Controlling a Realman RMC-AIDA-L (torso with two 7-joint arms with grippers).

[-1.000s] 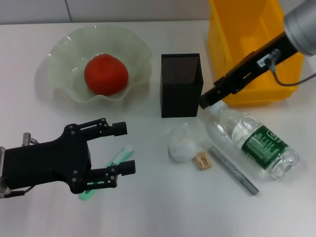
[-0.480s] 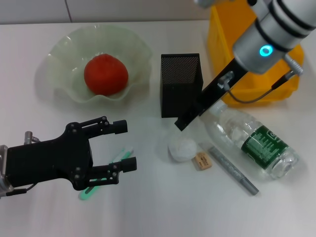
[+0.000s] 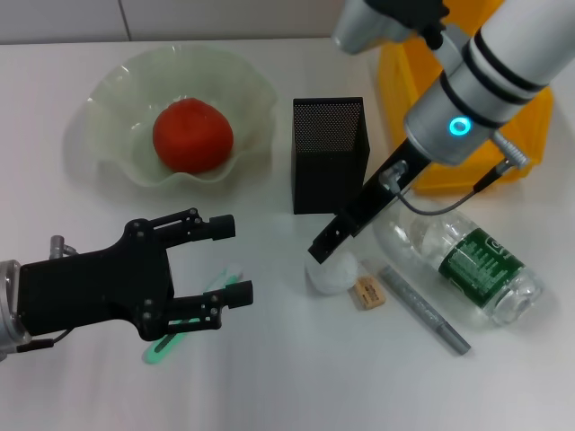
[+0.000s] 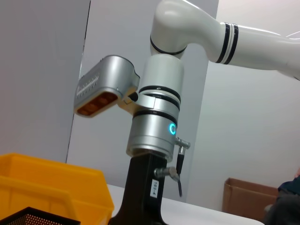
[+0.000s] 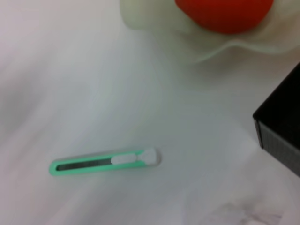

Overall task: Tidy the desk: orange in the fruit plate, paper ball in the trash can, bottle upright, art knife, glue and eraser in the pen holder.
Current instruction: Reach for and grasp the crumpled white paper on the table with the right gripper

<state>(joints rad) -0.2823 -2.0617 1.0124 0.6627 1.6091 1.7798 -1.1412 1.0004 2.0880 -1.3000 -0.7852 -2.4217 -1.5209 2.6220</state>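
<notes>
The orange (image 3: 192, 135) lies in the green glass fruit plate (image 3: 108, 108). The black mesh pen holder (image 3: 330, 154) stands mid-table. My right gripper (image 3: 326, 241) hangs just over the white paper ball (image 3: 331, 274), beside the pen holder. The tan eraser (image 3: 368, 293), the grey glue stick (image 3: 424, 310) and the bottle (image 3: 463, 260), lying on its side, are right of the ball. My left gripper (image 3: 232, 260) is open and empty, above the green art knife (image 3: 166, 344), which it partly hides. The right wrist view shows the knife (image 5: 105, 161) whole.
The yellow trash bin (image 3: 404, 72) stands at the back right, behind the right arm. The right wrist view also shows the plate's rim (image 5: 154, 23) and a pen holder corner (image 5: 281, 126). The left wrist view shows the right arm (image 4: 154, 140) and the bin (image 4: 56, 187).
My right arm has swung from the yellow bin leftward and down, to just over the paper ball. The left gripper has barely shifted and stays open.
</notes>
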